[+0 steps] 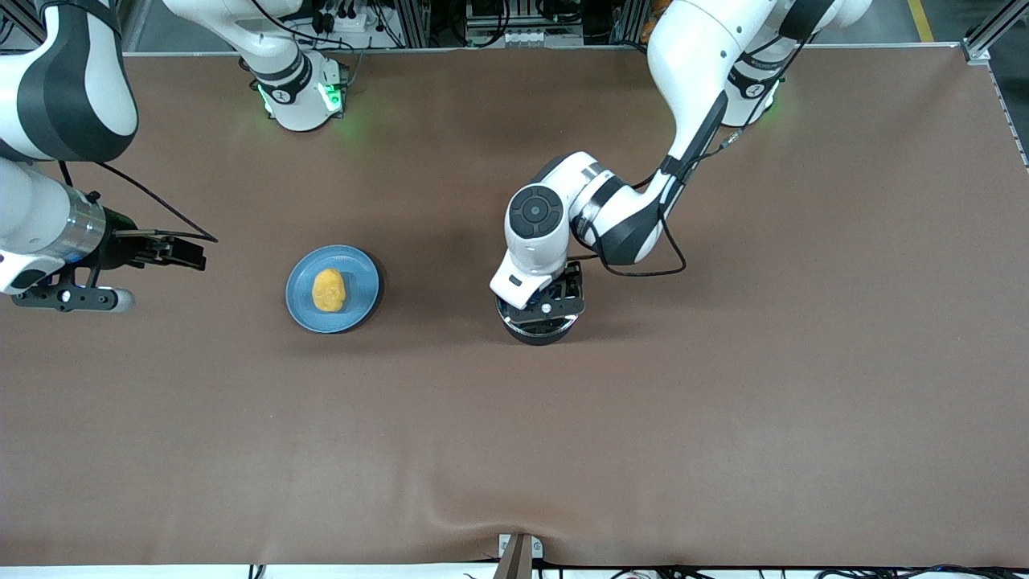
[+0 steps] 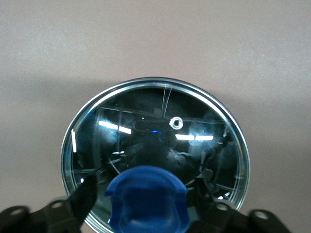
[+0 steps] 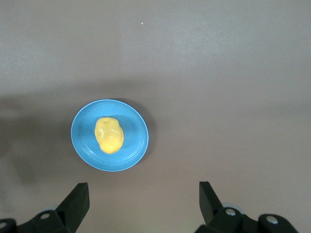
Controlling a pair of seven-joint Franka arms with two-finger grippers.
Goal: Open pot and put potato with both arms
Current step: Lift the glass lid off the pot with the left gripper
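Two white robot arms stood at a brown desk, and the task looked barely begun.

In the front view, the left arm reached down from its base so that the left hand sat directly over the pot, a small black round pan near the middle of the desk. Only the pot's rim showed beneath the hand; the handle was hidden. The potato, a lumpy yellow oval, lay on a flat blue plate, which sat beside the pot toward the right arm's end of the desk, well apart from it. The right hand waited in the air at its own end, over bare desk.

In the left wrist view, the glass lid was on the pot, its metal rim seated all round. The blue knob sat between the left hand's two dark fingers, which were partly drawn in around it. Whether they were pressing on the knob could not be told.

In the right wrist view, the right hand's fingers stood wide apart and held nothing, with potato and plate below and untouched.

So nothing was finished: the lid remained to be lifted, and the potato remained to be picked up and put in the pot.
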